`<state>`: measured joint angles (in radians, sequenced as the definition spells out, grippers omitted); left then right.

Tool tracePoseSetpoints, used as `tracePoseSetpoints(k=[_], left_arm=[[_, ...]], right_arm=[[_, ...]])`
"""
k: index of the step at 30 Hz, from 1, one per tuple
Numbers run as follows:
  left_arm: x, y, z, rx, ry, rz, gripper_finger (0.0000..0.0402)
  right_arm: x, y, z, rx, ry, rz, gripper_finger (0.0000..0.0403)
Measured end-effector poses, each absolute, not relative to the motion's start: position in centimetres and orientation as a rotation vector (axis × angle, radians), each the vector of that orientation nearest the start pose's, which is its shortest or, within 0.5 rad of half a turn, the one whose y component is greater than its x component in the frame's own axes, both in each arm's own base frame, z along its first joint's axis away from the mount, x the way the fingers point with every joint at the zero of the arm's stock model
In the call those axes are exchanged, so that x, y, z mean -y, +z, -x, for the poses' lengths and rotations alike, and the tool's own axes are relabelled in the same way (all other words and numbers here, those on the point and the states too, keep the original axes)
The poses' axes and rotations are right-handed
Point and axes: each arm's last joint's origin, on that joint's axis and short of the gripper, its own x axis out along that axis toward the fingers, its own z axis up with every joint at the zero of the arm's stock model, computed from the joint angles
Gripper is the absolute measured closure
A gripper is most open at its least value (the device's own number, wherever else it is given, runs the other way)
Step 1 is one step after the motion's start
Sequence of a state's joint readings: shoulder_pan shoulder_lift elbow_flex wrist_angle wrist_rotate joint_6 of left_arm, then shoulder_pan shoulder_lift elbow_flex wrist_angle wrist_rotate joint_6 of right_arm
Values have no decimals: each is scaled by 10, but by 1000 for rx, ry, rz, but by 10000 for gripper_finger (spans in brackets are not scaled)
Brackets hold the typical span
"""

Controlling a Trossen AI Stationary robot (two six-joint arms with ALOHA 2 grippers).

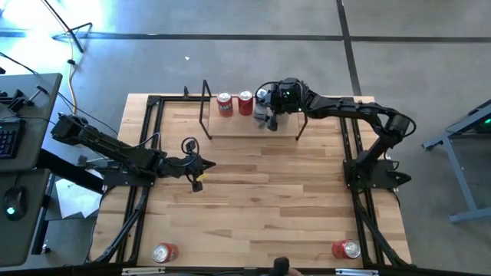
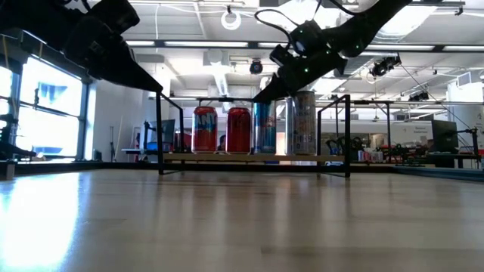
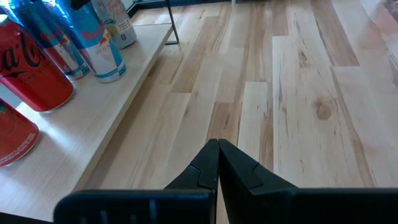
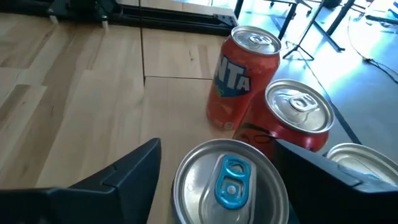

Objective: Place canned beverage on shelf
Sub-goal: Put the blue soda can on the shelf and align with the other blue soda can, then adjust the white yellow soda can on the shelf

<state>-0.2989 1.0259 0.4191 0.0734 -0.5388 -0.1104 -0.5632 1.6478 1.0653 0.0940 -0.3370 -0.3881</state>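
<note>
Up at the far edge of the table [image 1: 253, 199], the right gripper [image 4: 217, 177] hangs over the shelf [image 1: 230, 126], its two dark fingers [image 4: 121, 174] spread either side of a silver-topped can with a blue pull tab [image 4: 227, 180]; a sliver of gap shows on each side of the lid in the right wrist view, so the fingers stand open around the can rather than clamped on it, though whether a pad brushes its wall lower down cannot be told. This can stands upright on the light-wood board, and in the low view it is the blue one [image 2: 265, 128] under the gripper, with a taller pale can [image 2: 304, 122] just beside it toward the black rod frame [image 2: 333, 136] at that end. On its other side stand two red cans in a row on the shelf: a dark red one [image 4: 292, 121] next to it and an orange-red one [image 4: 245, 78] beyond. The left gripper [image 3: 217, 163] hovers over bare tabletop near the shelf's other end, fingers pressed together and holding nothing. Two more red cans stand upright at the near edge of the table, one by the left corner [image 1: 164, 252] and one by the right [image 1: 346, 249]
</note>
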Motion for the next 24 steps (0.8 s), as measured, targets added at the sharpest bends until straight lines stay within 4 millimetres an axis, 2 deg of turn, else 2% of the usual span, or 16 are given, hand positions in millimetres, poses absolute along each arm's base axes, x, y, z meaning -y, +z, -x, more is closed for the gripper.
tracePoseSetpoints(k=[10,18,21,24], left_arm=[[44,192,-194,-474,260,-110,401],[44,192,-194,-473,264,-112,401],[44,192,-194,-473,266,-113,401],[44,192,-194,-472,266,-113,401]], right_arm=[[186,240,-312,-466,-179,177,101],[170,270,-306,-402,-231,211,110],[157,280,-304,-392,-246,207,129],[137,281,-310,-431,-283,226,176]])
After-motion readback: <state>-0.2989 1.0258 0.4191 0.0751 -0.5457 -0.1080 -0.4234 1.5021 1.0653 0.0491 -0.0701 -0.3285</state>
